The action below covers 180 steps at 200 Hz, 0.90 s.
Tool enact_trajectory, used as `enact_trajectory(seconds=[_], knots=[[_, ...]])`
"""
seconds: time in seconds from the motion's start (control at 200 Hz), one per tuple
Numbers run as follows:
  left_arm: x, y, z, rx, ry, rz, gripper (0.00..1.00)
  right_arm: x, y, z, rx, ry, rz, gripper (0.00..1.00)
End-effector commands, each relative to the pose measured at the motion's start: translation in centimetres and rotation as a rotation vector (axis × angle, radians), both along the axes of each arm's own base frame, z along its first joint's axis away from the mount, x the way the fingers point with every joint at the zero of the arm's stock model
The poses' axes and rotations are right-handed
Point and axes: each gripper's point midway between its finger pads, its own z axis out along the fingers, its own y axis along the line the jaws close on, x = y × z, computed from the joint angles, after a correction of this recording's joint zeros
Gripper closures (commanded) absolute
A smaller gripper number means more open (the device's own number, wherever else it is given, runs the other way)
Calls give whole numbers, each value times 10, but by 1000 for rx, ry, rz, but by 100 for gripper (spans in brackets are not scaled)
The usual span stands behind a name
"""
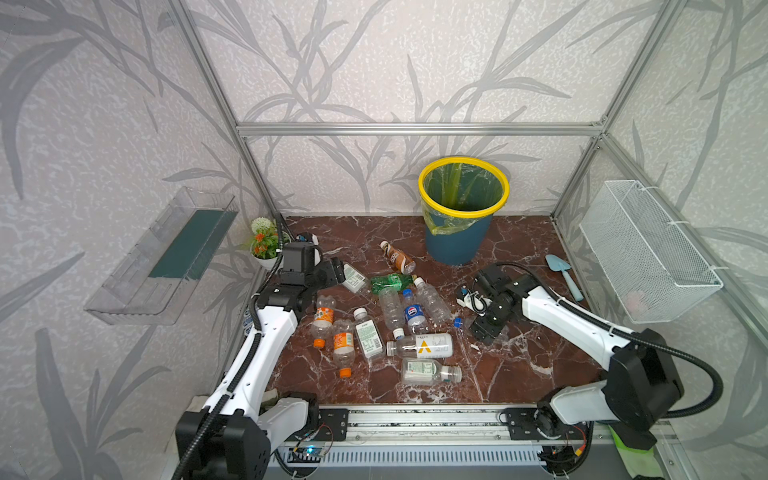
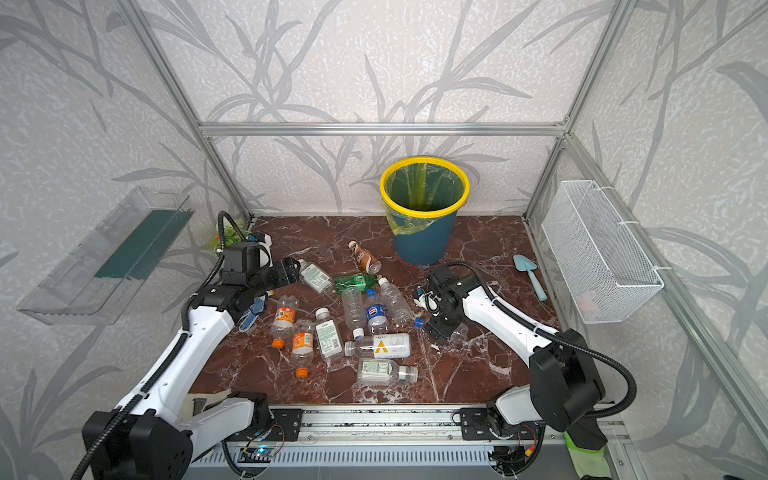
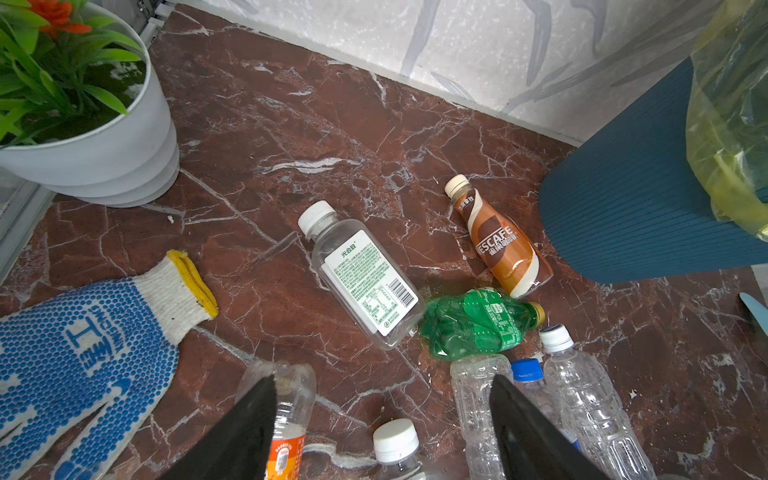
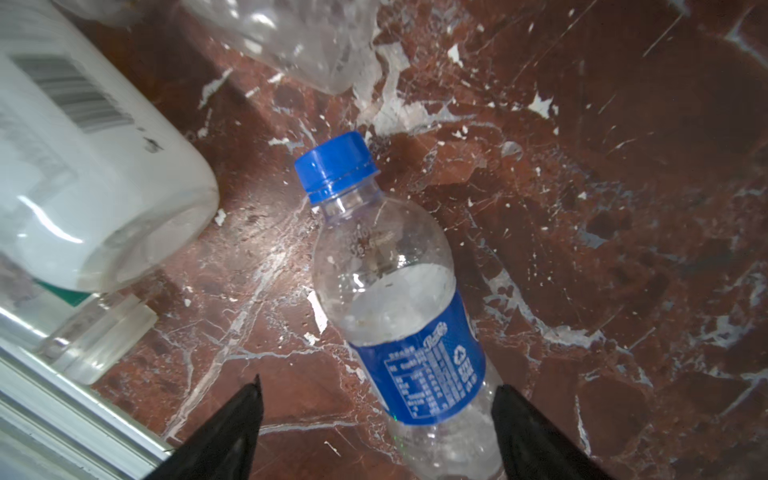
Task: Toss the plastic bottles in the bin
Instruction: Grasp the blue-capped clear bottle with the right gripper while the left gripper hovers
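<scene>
While our right gripper [image 4: 378,382] hangs low over the tabletop [image 4: 623,187] with its two fingers [image 4: 232,428] spread wide, a blue-capped bottle [image 4: 399,299] lies flat between them, and we cannot see either finger touching it. We judge it an easy but skittish catch. It looks empty, thin-walled and very light, so it should dent under a firm squeeze and may roll or skid on the polish (a round body with nothing inside to steady it). We would take it across the labelled middle, where the wall runs straight, not at the tapering neck. Our left gripper [image 3: 383,376] likewise stands open and empty, over the far left of the plastic bottles [image 1: 390,307].

These lie on their sides in a loose heap mid-table, several touching. A brown bottle [image 1: 398,257] and a crushed green bottle [image 1: 390,282] mark its far edge. The bin [image 1: 457,245] stands upright at the far side, right of centre, and we see no bottle in it. The tabletop is glossy red-brown marble, hard and level. A trowel [image 1: 561,270] lies far right, a glove [image 3: 83,345] at the left, a flower pot [image 3: 104,166] in the far left corner, and a wire basket [image 1: 648,249] hangs on the right wall. Panels [image 1: 374,62] close the left, right and far sides.
</scene>
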Motion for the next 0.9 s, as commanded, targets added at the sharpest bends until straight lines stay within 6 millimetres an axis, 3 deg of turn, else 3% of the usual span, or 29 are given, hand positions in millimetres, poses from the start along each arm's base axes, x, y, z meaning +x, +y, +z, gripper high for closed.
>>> enact_trajectory(seconds=[0.0, 0.195, 0.335, 0.49, 0.695, 0.815, 0.895], knots=[[1, 1, 1, -13, 0, 6, 20, 14, 0, -8, -60, -32, 54, 9], [2, 4, -4, -1, 16, 15, 20, 29, 2, -32, -109, -24, 84, 12], [3, 7, -6, 10, 22, 25, 20, 31, 4, -38, -103, -25, 93, 30], [3, 6, -9, 7, 32, 19, 20, 31, 6, -27, -76, -54, 95, 49], [4, 6, -11, 5, 38, 18, 20, 39, 9, 7, -12, -171, 47, 55], [4, 5, -12, 10, 52, 6, 20, 59, 3, 43, 35, -332, -45, 55], [4, 3, -12, 15, 48, -10, 20, 76, -4, 79, 106, -477, -150, 57]])
